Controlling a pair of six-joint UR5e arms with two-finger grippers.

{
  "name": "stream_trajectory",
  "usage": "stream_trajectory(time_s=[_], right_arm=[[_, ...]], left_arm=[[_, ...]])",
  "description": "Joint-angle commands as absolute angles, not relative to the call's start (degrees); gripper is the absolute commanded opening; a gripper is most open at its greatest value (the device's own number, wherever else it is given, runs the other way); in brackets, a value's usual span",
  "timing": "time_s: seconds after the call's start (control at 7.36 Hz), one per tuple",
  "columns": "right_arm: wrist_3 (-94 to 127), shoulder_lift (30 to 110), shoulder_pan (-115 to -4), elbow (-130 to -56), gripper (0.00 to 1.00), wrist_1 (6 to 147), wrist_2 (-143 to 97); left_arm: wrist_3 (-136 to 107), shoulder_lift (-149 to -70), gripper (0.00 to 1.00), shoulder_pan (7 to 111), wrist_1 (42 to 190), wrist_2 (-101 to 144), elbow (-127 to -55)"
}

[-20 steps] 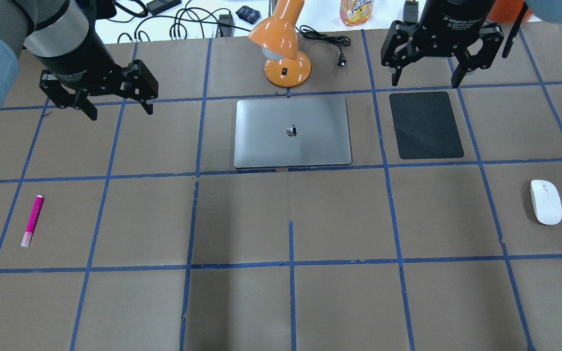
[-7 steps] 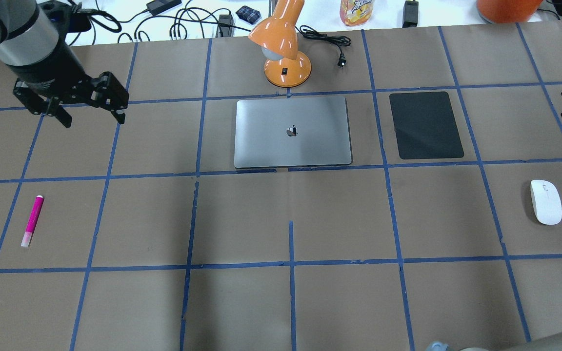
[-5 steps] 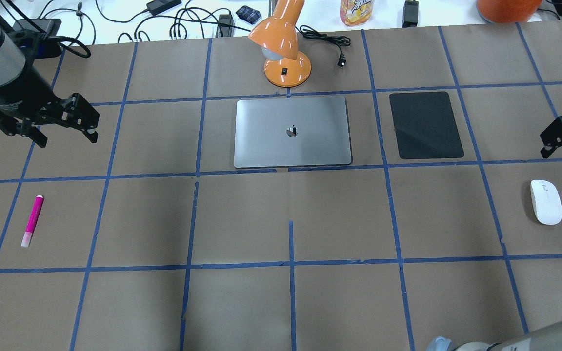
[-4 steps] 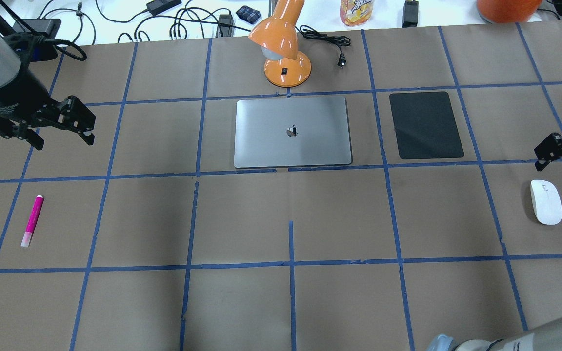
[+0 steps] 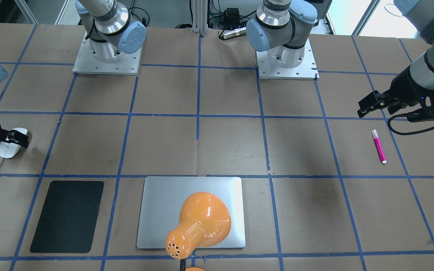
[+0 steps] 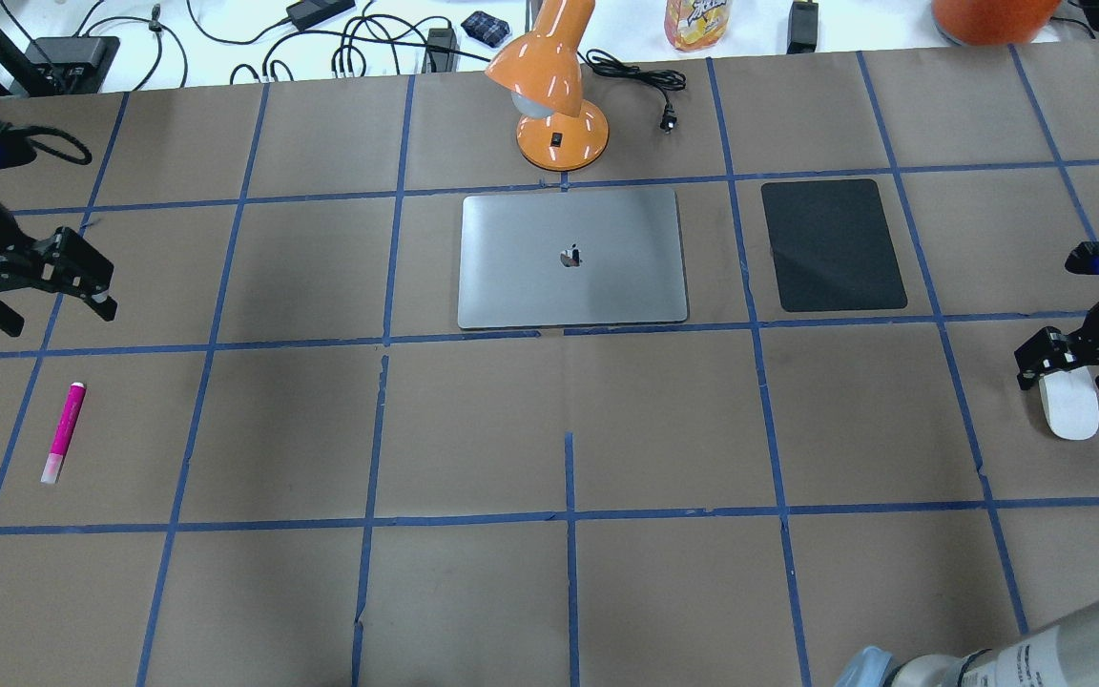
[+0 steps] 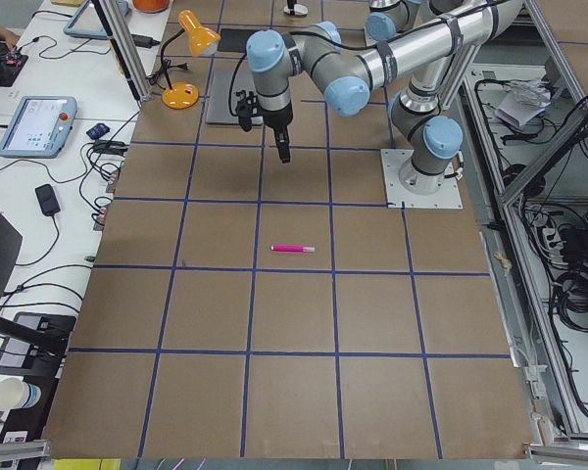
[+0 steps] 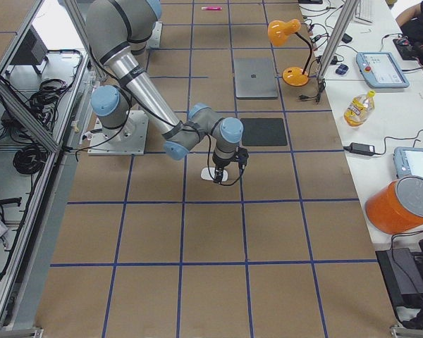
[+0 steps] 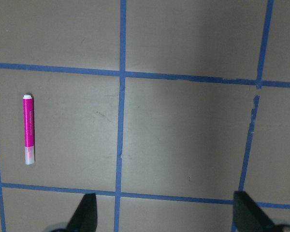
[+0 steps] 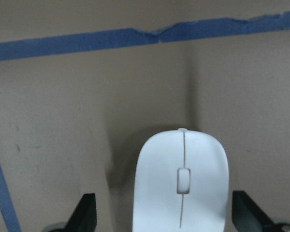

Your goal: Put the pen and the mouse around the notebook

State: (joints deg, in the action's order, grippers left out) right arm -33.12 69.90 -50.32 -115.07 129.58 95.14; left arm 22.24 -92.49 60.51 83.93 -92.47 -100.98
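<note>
Under right jaws, mouse point(image 6: 1069, 415) (partly hidden)

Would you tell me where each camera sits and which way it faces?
Front-facing: across the table, facing the robot steeply down; both bases show.
Overhead: behind the robot, looking forward over notebook; left gripper, right gripper at edges.
Exterior left: table's left end; left arm nearest, pen visible.
Exterior right: opposite end; right arm nearest, over mouse.
Left wrist: down on pen; own fingertips show.
Right wrist: down on mouse; fingertips flank it.
Shared: front-facing and overhead both show lamp.
</note>
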Motion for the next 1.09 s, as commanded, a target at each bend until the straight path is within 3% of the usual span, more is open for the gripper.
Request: stream_trajectory(time_s=[0.0, 0.14, 0.41, 0.54, 0.68, 0.95], right_arm=[[-33.13, 69.70, -48.78, -115.57, 1.00, 129.64, 95.10], [-33.22, 69.52, -48.78, -115.49, 1.00, 129.64, 94.84], [-33.84, 69.61, -48.78, -115.31, 0.59, 129.55, 94.75], [-33.66, 69.78, -49.13, -115.40, 0.49, 129.46, 94.75], [-33.58, 69.96, -49.22, -115.40, 0.45, 129.38, 94.66], [-33.14, 71.53, -50.35, -113.92, 0.45, 127.20, 94.66]], left_arm=[[31.44, -95.01, 1.00, 54.95, 67.76, -92.64, -110.78], [38.43, -96.40, 1.00, 50.15, 59.24, -92.64, -115.44], [44.62, -99.65, 1.00, 44.40, 50.39, -92.55, -117.77], [45.87, -101.84, 1.00, 44.30, 47.93, -92.29, -118.21], [45.97, -104.21, 1.00, 44.21, 47.03, -92.20, -117.86], [45.80, -107.13, 1.00, 43.77, 44.21, -92.03, -118.12]])
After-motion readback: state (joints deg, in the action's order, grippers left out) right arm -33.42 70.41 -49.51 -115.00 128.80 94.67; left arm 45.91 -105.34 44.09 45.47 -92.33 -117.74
